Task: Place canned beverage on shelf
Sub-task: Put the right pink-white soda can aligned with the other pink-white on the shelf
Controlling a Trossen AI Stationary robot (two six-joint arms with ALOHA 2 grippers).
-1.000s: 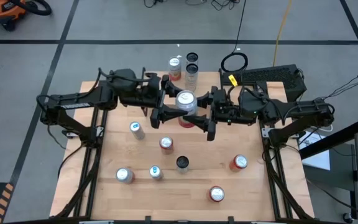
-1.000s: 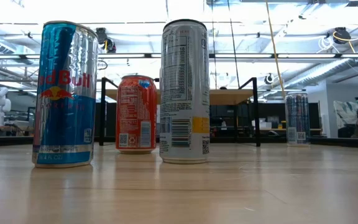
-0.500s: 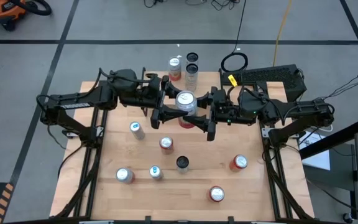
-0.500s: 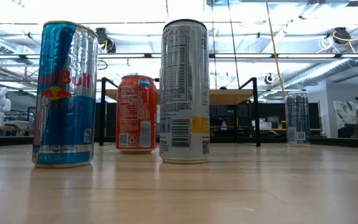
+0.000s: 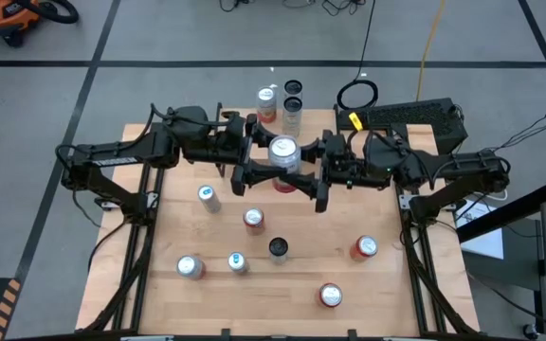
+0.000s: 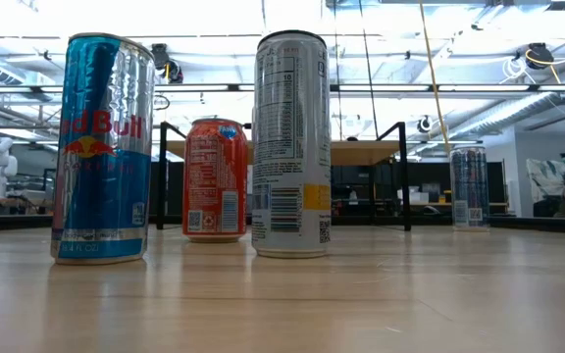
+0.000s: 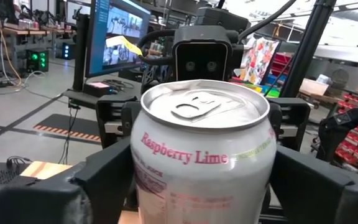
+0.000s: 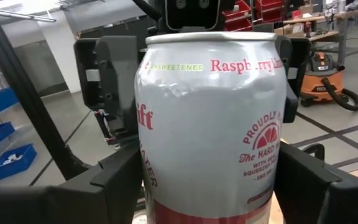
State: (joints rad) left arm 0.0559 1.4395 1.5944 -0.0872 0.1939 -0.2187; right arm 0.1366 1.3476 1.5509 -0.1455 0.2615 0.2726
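Wood planks form the tabletop [image 5: 292, 284], set on a grey floor with workshop benches beyond. Loose cans stand scattered across it. Mid-table, the left gripper [image 5: 265, 173] and right gripper [image 5: 301, 180] both clasp one raspberry lime can [image 5: 283, 153], jaws spread wide, near the shelf [image 6: 282, 152] at the far edge.

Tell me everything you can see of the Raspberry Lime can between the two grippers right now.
The Raspberry Lime can is a white aluminium can with pink lettering, a silver top with the pull tab unopened, and a red band lower down. It stands upright, raised between the arms near the table's far edge. The left gripper and the right gripper flank it from opposite sides, fingers hugging its wall. Its wall looks slightly dented near the top.
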